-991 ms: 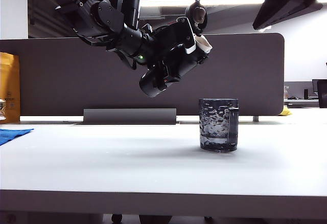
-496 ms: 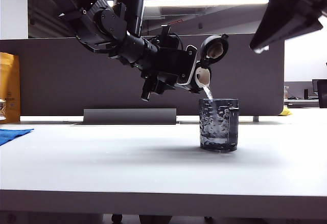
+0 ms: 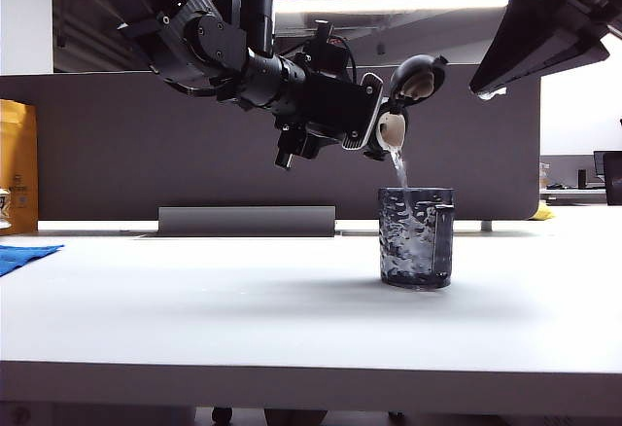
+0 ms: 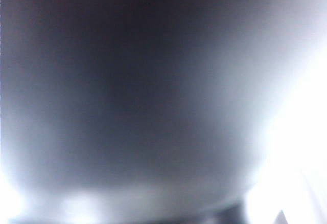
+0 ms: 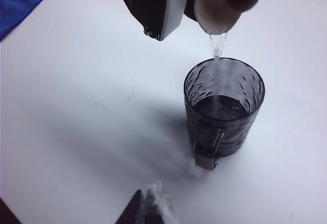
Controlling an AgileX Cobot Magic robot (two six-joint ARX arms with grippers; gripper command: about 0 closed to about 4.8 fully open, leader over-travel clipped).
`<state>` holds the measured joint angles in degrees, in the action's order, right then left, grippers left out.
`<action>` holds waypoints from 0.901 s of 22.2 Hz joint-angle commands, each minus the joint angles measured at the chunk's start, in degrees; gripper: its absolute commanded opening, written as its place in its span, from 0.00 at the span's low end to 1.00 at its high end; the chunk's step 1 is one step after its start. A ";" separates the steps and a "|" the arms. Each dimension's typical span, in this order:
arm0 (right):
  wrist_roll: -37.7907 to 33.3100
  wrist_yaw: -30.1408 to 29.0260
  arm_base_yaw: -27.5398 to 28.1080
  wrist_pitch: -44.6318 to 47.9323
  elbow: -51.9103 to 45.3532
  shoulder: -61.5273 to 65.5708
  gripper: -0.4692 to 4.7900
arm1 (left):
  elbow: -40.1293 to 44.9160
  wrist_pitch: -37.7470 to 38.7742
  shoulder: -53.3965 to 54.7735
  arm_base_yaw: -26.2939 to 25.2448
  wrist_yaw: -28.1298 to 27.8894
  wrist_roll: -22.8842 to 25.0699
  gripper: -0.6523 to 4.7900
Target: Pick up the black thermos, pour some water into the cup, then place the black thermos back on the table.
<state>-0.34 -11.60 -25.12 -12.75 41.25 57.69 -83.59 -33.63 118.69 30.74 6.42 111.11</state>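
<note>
The black thermos (image 3: 392, 130) is held tipped over, roughly level, above the cup (image 3: 416, 236), and my left gripper (image 3: 355, 115) is shut on its body. Its flip lid (image 3: 418, 78) hangs open and a thin stream of water (image 3: 397, 168) runs from the beige spout into the cup. The right wrist view shows the spout (image 5: 217, 9), the stream and the cup (image 5: 224, 111), which is part full, its handle turned towards that camera. The left wrist view is filled by the blurred thermos (image 4: 153, 106). My right gripper (image 5: 148, 206) is shut and empty, high above the table (image 3: 194, 300) near the cup.
A yellow bag (image 3: 17, 163) and a blue cloth (image 3: 24, 256) sit at the far left. A dark grey partition (image 3: 486, 134) runs along the back edge. The right arm (image 3: 544, 17) hangs at the upper right. A faint ring mark (image 5: 113, 89) shows on the table.
The left wrist has rolled and tipped the thermos from spout-up to roughly level over the cup. The lid is still open and water now pours into the cup.
</note>
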 commanded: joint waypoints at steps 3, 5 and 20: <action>0.22 -0.13 -0.04 1.20 0.15 -0.11 0.09 | -0.68 -5.33 -0.92 0.24 0.24 0.07 0.11; 0.22 -0.15 -0.04 1.05 0.15 -0.11 0.09 | -0.68 -6.38 -0.94 0.26 0.46 0.09 0.11; 1.70 -0.13 -0.04 1.40 0.15 -0.11 0.09 | -0.68 -9.97 -0.98 0.31 0.46 1.40 0.11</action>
<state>1.15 -11.60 -25.12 -12.34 41.25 57.69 -83.64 -39.90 118.65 30.85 6.48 112.53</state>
